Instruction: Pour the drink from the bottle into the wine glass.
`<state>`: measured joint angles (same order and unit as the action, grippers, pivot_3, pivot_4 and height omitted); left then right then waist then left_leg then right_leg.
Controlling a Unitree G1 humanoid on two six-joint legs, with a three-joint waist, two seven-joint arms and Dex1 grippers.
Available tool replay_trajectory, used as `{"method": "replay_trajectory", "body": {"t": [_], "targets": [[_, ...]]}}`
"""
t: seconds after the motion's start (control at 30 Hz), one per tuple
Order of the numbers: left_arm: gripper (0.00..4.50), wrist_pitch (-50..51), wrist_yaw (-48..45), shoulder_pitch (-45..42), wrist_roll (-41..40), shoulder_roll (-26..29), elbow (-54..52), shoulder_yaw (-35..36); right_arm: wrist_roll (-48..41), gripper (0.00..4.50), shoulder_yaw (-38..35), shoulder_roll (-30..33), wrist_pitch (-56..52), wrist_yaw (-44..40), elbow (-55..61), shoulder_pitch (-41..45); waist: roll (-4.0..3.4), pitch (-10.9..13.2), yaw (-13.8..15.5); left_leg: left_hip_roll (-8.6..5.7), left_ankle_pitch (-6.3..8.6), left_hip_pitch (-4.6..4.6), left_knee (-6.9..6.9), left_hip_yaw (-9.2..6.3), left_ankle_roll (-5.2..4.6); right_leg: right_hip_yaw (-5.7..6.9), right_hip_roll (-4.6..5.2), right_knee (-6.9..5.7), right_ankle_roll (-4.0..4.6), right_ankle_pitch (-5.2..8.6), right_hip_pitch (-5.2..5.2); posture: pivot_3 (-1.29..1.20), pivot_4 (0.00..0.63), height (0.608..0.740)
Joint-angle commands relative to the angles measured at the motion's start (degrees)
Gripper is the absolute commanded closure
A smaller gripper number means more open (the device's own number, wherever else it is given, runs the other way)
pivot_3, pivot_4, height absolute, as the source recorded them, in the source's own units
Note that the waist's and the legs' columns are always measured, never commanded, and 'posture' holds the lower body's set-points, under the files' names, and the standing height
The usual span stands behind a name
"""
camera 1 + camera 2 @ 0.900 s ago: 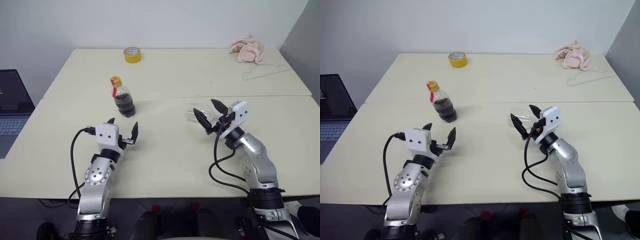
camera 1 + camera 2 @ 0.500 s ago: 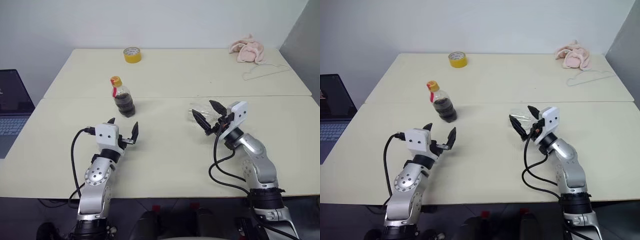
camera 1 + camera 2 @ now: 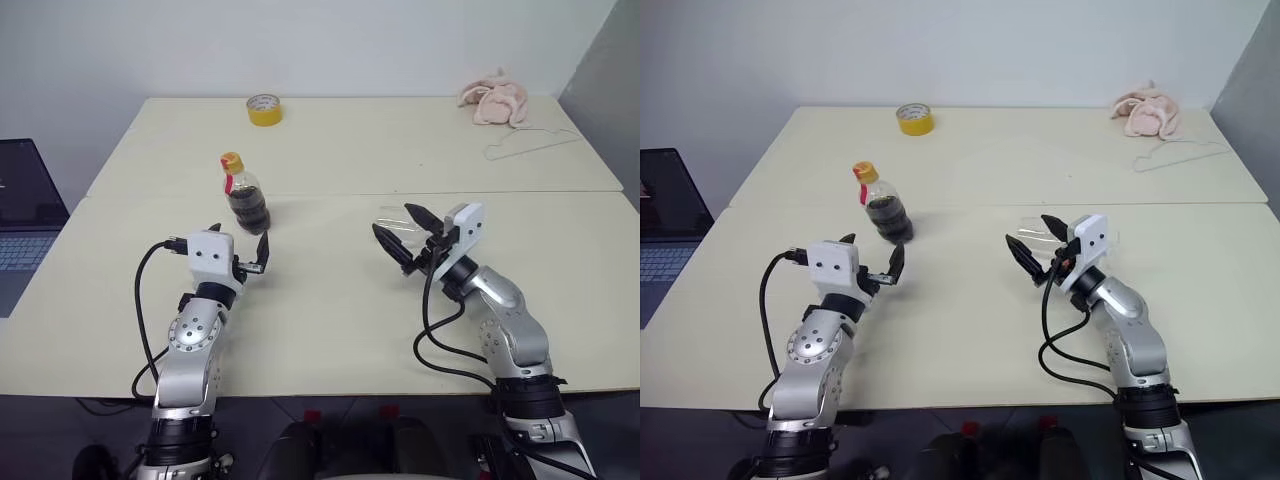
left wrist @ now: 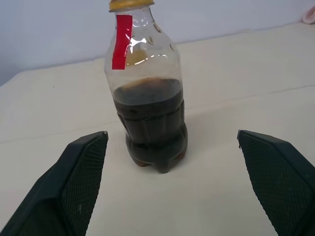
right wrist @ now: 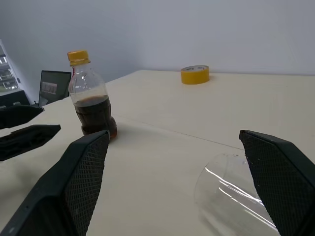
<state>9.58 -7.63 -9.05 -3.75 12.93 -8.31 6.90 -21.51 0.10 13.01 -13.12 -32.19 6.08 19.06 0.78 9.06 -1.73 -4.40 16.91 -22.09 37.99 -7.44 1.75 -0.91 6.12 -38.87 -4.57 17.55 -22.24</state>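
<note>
At the far left I see a laptop (image 3: 25,205) beside the pale table (image 3: 330,300). My left gripper (image 3: 238,252) hovers over the table, fingers spread and empty, just short of the bottle (image 3: 243,194). The bottle stands upright, cap on, about half full of dark drink (image 4: 150,125). Further right, my right gripper (image 3: 402,234) is released too, and the wine glass (image 5: 236,196) lies on its side just beyond its fingers.

We are seeing a clear bottle (image 3: 246,198) wearing a yellow cap and red label, dark brown drink (image 4: 150,125) inside, a yellow tape roll (image 3: 264,109), pink cloth (image 3: 494,101), cream table (image 3: 330,300).
</note>
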Motion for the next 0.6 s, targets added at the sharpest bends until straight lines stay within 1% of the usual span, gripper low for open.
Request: {"method": "replay_trajectory", "body": {"t": [0.03, 0.17, 0.27, 0.43, 0.6], "targets": [[0.04, -0.4, 1.3, -2.1, 0.0, 0.1, 0.6, 1.4, -1.0, 0.0, -0.1, -0.1, 0.0, -0.1, 3.4, 1.3, 0.0, 0.0, 0.0, 0.0, 0.0, 0.0, 0.0, 0.0, 0.0, 0.0, 0.0, 0.0, 0.0, 0.0, 0.0, 0.0, 0.15, 0.74], [0.04, 0.4, 0.0, -5.2, -3.1, -0.8, 3.2, 1.9, -1.9, 0.0, 0.0, -0.3, -1.1, -0.6, 3.8, 2.0, 0.01, 0.0, 0.0, -0.01, 0.0, -0.01, 0.02, 0.0, 0.0, 0.01, 0.01, 0.0, 0.0, 0.0, 0.0, 0.0, 0.15, 0.74], [0.04, 0.7, -0.9, -7.2, -3.8, -0.5, 4.9, 1.7, -2.3, 0.0, 0.2, -0.3, -1.7, -0.9, 4.4, 2.7, 0.01, 0.0, 0.0, -0.01, 0.0, -0.01, 0.02, -0.01, 0.0, 0.01, 0.01, 0.0, 0.0, 0.0, 0.0, 0.0, 0.15, 0.74], [0.04, 1.3, -0.4, -10.4, -2.0, 0.2, 8.9, 1.1, -2.8, 0.0, 0.5, 0.1, -2.6, -1.6, 5.4, 3.2, 0.01, 0.0, -0.1, -0.01, 0.0, 0.0, 0.02, -0.01, 0.0, 0.02, 0.01, -0.01, 0.0, 0.0, 0.0, 0.0, 0.15, 0.74], [0.04, 0.8, 0.6, -11.8, -0.8, 0.4, 11.7, 1.1, -3.6, 0.0, 1.5, 1.4, -4.2, -3.1, 6.7, 3.4, 0.01, 0.0, -0.1, -0.02, 0.0, -0.01, 0.02, -0.01, 0.0, 0.02, 0.01, -0.01, 0.0, 0.0, 0.0, 0.0, 0.15, 0.74]]}}
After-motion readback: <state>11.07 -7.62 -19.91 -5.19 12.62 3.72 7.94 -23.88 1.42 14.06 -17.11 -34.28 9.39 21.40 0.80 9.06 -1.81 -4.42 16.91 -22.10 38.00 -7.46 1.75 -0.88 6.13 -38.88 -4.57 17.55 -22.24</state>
